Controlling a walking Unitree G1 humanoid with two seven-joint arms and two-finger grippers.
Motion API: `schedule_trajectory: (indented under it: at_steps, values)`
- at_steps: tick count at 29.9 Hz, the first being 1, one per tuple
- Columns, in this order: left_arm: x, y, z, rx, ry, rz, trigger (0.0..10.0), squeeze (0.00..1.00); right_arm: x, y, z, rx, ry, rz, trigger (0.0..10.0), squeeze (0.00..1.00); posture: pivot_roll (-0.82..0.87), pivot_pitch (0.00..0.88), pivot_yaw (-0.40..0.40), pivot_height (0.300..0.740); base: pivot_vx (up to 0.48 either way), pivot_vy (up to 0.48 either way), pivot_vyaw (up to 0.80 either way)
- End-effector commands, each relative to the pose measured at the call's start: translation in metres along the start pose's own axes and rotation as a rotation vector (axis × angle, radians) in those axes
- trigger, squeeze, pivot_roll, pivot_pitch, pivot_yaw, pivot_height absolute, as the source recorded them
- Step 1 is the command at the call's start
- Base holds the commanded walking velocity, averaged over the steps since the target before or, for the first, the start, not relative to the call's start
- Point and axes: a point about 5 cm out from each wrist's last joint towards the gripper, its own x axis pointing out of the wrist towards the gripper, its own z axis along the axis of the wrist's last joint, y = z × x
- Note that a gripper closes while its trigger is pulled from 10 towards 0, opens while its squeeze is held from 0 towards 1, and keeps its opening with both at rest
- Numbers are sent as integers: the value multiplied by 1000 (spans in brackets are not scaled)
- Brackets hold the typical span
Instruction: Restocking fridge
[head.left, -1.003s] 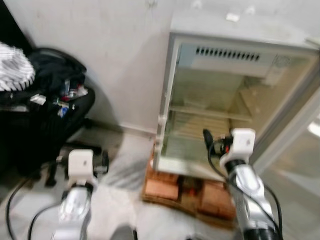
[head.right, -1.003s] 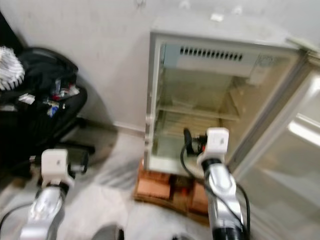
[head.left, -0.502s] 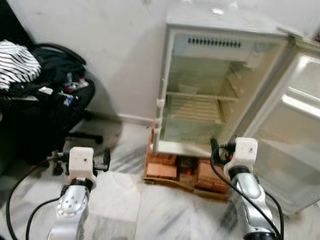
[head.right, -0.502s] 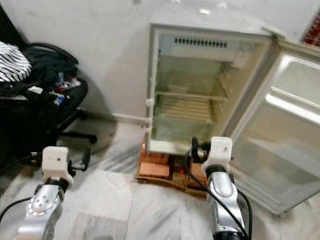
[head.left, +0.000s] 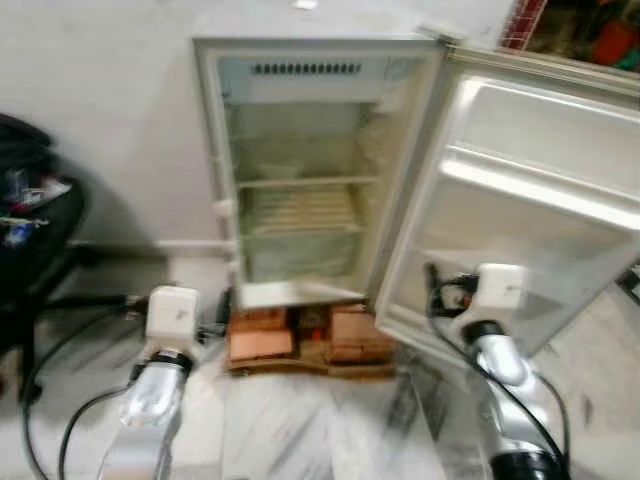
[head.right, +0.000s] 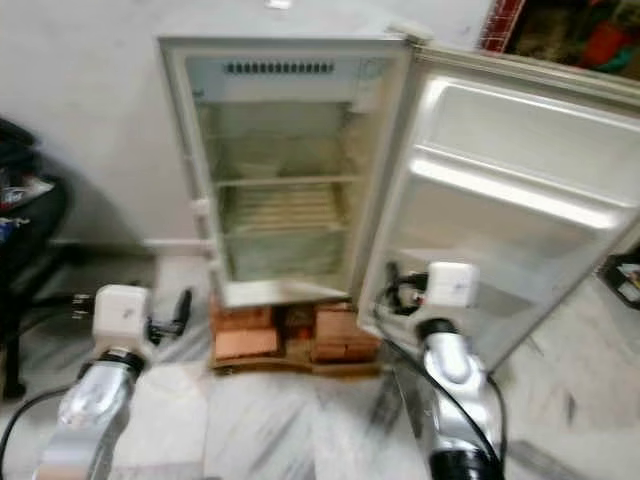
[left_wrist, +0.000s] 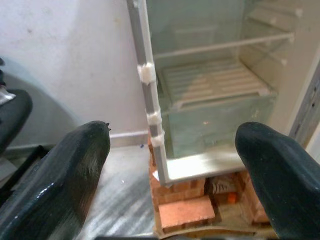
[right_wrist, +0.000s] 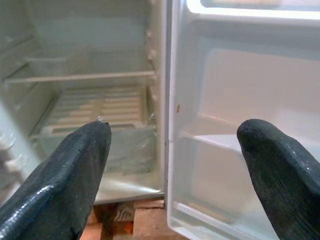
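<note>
A small fridge (head.left: 300, 170) stands at the upper centre of the head views with its door (head.left: 510, 200) swung wide to the right, its wire shelf (head.left: 300, 210) bare, the cabinet resting on bricks (head.left: 300, 335) on the marble floor (head.left: 300, 430). The left gripper (left_wrist: 170, 165) hovers at lower left before the fridge's opening-side edge, jaws released and holding nothing. The right gripper (right_wrist: 172, 165) is at lower right by the door's inner liner, jaws likewise spread wide.

Head stereo looks down at open fridge (head.left: 300, 170); both wrist views face its interior, closer.
</note>
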Motion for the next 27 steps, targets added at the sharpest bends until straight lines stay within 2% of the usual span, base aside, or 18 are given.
schedule_trajectory:
  at_steps: [1, 3, 12, 25, 27]
  values:
    - [-1, -4, -1, 11, 3, -26, 10000, 0, 1, -6, 4, -8, -11, -7, 10000, 0, 39, 0, -21, 740, 0, -469, 0]
    - [0, -3, -1, 32, 4, -32, 10000, 0, 0, -6, 2, -2, -3, 1, 10000, 0, 41, 0, -23, 740, 0, -469, 0]
    - [-1, -3, -2, 33, 9, -34, 10000, 0, -4, -3, -6, 26, 30, 41, 10000, 0, 39, 0, -22, 740, 0, -469, 0]
    - [6, 8, 4, 45, -11, 13, 10000, 0, 3, -5, 4, 17, -14, 33, 10000, 0, 35, 0, -12, 740, 0, -452, 0]
    - [6, 10, 4, 47, -10, 13, 10000, 0, 9, -13, 10, 14, -36, 7, 10000, 0, 35, 0, -9, 740, 0, -433, 0]
